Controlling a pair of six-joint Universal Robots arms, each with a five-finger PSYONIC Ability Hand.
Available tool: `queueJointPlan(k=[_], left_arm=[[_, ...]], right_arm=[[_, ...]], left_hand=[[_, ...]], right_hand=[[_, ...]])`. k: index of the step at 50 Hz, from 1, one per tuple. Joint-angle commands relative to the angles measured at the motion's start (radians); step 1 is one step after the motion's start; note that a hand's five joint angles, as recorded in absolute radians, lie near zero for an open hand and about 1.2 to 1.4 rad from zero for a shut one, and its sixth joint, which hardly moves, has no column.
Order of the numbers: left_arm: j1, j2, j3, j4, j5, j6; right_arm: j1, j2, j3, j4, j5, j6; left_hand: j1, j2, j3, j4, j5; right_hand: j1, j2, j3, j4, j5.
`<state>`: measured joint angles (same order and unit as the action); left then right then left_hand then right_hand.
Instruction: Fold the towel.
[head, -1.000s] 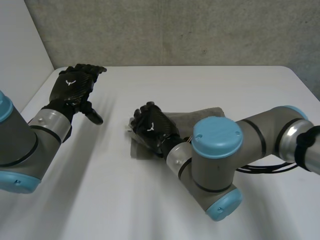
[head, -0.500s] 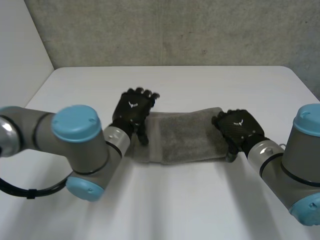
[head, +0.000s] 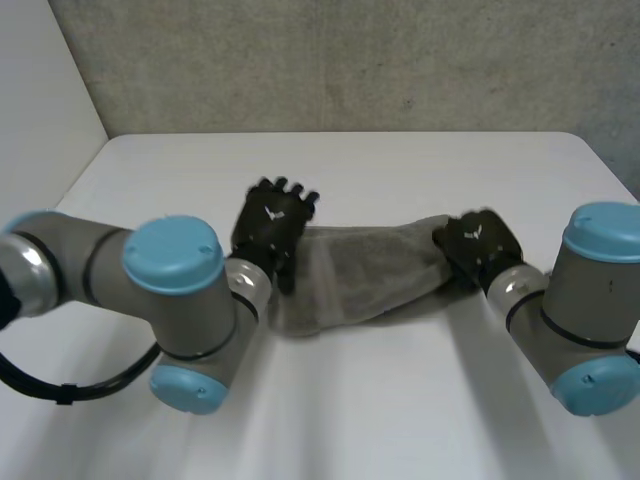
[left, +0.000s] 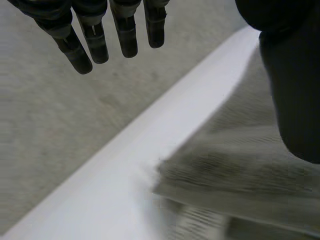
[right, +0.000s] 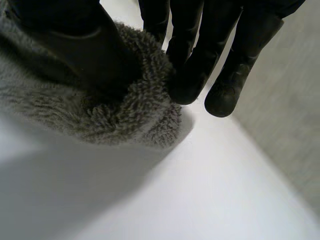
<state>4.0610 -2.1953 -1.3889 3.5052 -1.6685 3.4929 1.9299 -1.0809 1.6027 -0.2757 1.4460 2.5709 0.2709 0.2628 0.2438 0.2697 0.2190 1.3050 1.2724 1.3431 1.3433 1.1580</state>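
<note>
- A rough grey wall (head: 350, 60) stood behind the table's far edge, and a plain white one ran along its left edge.
- The white table (head: 400, 420) was smooth and bare apart from the cloth.
- The left arm (head: 170, 290) and right arm (head: 590, 300) reached in from the near corners toward the table's middle.
- The grey towel (head: 370, 275) lay across the middle of the table as a long strip. Its ends pointed at the left and right edges, and it was wider at the left end and gathered narrow at the right.
- The right hand (head: 478, 243) gripped the towel's right end. The thumb (right: 75, 45) was dug into the bunched pile and the fingers (right: 190, 65) were curled in close beside it.
- The left hand (head: 270, 222) was at the towel's left end, slack. Its fingers (left: 125, 35) were straight and reached past the cloth toward the far edge. The thumb (left: 295, 100) lay over the towel without clamping it.
- The likely risk was that only one end was truly held. If the right hand pulled, the smooth table could let the whole strip slide. The gathered end might then fold crooked, or the pile might slip out of the pinch.
</note>
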Motion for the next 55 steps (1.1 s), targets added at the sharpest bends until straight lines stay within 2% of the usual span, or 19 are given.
queueJointPlan(k=[1, 5, 10, 14, 15, 16, 17, 18, 19, 20, 22, 24, 28, 33, 37, 39, 45, 52, 55], left_arm=[[0.088, 0.139, -0.013, -0.017, -0.083, -0.024], [0.188, 0.247, -0.056, -0.031, -0.094, -0.095], [0.255, 0.304, -0.094, -0.032, -0.059, -0.185], [0.289, 0.316, -0.119, -0.034, -0.02, -0.232], [0.295, 0.316, -0.128, -0.034, -0.005, -0.245], [0.3, 0.316, -0.137, -0.034, 0.006, -0.253], [0.3, 0.316, -0.137, -0.034, 0.006, -0.253], [0.302, 0.315, -0.142, -0.034, 0.012, -0.253], [0.302, 0.315, -0.142, -0.034, 0.012, -0.253], [0.3, 0.313, -0.145, -0.032, 0.018, -0.253], [0.3, 0.31, -0.142, -0.031, 0.024, -0.253], [0.289, 0.304, -0.127, -0.029, 0.039, -0.256], [0.277, 0.292, -0.111, -0.028, 0.056, -0.264], [0.184, 0.24, -0.079, -0.029, 0.102, -0.354], [0.141, 0.184, -0.076, -0.034, 0.119, -0.383], [0.095, 0.119, -0.073, -0.034, 0.119, -0.379], [0.049, -0.044, -0.023, -0.086, 0.105, -0.371], [0.045, -0.098, 0.039, -0.173, 0.056, -0.305], [0.056, -0.061, 0.048, -0.184, 0.039, -0.293]], right_arm=[[0.196, -0.053, -0.114, -0.022, 0.002, -0.231], [0.352, 0.073, -0.237, -0.008, -0.027, -0.366], [0.432, 0.2, -0.309, 0.015, -0.137, -0.477], [0.454, 0.269, -0.331, 0.053, -0.164, -0.506], [0.463, 0.288, -0.333, 0.058, -0.155, -0.497], [0.469, 0.291, -0.333, 0.052, -0.135, -0.476], [0.469, 0.291, -0.333, 0.052, -0.134, -0.476], [0.472, 0.279, -0.329, 0.033, -0.097, -0.435], [0.472, 0.279, -0.329, 0.033, -0.096, -0.434], [0.469, 0.248, -0.317, -0.002, -0.054, -0.367], [0.462, 0.193, -0.299, -0.045, -0.01, -0.273], [0.437, 0.083, -0.232, -0.097, 0.04, -0.052], [0.408, 0.02, -0.182, -0.102, 0.043, 0.159], [0.272, -0.01, -0.194, 0.089, 0.059, 0.371], [0.25, 0.042, -0.253, 0.205, 0.043, 0.416], [0.245, 0.161, -0.323, 0.271, 0.034, 0.452], [0.233, 0.254, -0.395, 0.289, 0.034, 0.453], [0.23, 0.257, -0.414, 0.291, 0.033, 0.449], [0.227, 0.176, -0.412, 0.288, 0.033, 0.449]], left_hand=[[-0.093, -0.085, -0.066, -0.091, -0.215], [-0.093, -0.085, -0.066, -0.091, -0.215], [-0.093, -0.085, -0.066, -0.091, -0.215], [-0.093, -0.085, -0.066, -0.091, -0.215], [-0.093, -0.085, -0.066, -0.091, -0.215], [-0.093, -0.085, -0.066, -0.091, -0.215], [-0.093, -0.085, -0.066, -0.091, -0.215], [-0.093, -0.085, -0.066, -0.091, -0.215], [-0.093, -0.085, -0.066, -0.091, -0.215], [-0.093, -0.085, -0.066, -0.091, -0.215], [-0.093, -0.085, -0.066, -0.091, -0.215], [-0.093, -0.085, -0.066, -0.091, -0.215], [-0.093, -0.085, -0.066, -0.091, -0.215], [-0.093, -0.085, -0.066, -0.091, -0.215], [-0.084, -0.076, -0.057, -0.083, -0.206], [-0.078, -0.07, -0.051, -0.077, -0.201], [-0.069, -0.061, -0.042, -0.068, -0.192], [-0.069, -0.061, -0.042, -0.068, -0.192], [-0.078, -0.07, -0.051, -0.077, -0.201]], right_hand=[[0.091, 0.124, 0.053, 0.053, 0.064], [0.091, 0.124, 0.053, 0.053, 0.064], [0.091, 0.124, 0.053, 0.053, 0.064], [0.091, 0.124, 0.053, 0.053, 0.064], [-0.027, 0.006, -0.065, -0.065, -0.054], [-0.38, -0.347, -0.418, -0.418, -0.407], [-0.383, -0.351, -0.421, -0.422, -0.411], [-0.88, -0.848, -0.918, -0.919, -0.908], [-0.885, -0.853, -0.923, -0.924, -0.913], [-1.131, -1.098, -1.169, -1.169, -1.158], [-1.131, -1.098, -1.169, -1.169, -1.158], [-1.131, -1.098, -1.169, -1.169, -1.158], [-1.131, -1.098, -1.169, -1.169, -1.158], [-1.131, -1.098, -1.169, -1.169, -1.158], [-1.131, -1.098, -1.169, -1.169, -1.158], [-1.131, -1.098, -1.169, -1.169, -1.158], [-1.131, -1.098, -1.169, -1.169, -1.158], [-1.131, -1.098, -1.169, -1.169, -1.158], [-1.131, -1.098, -1.169, -1.169, -1.158]])
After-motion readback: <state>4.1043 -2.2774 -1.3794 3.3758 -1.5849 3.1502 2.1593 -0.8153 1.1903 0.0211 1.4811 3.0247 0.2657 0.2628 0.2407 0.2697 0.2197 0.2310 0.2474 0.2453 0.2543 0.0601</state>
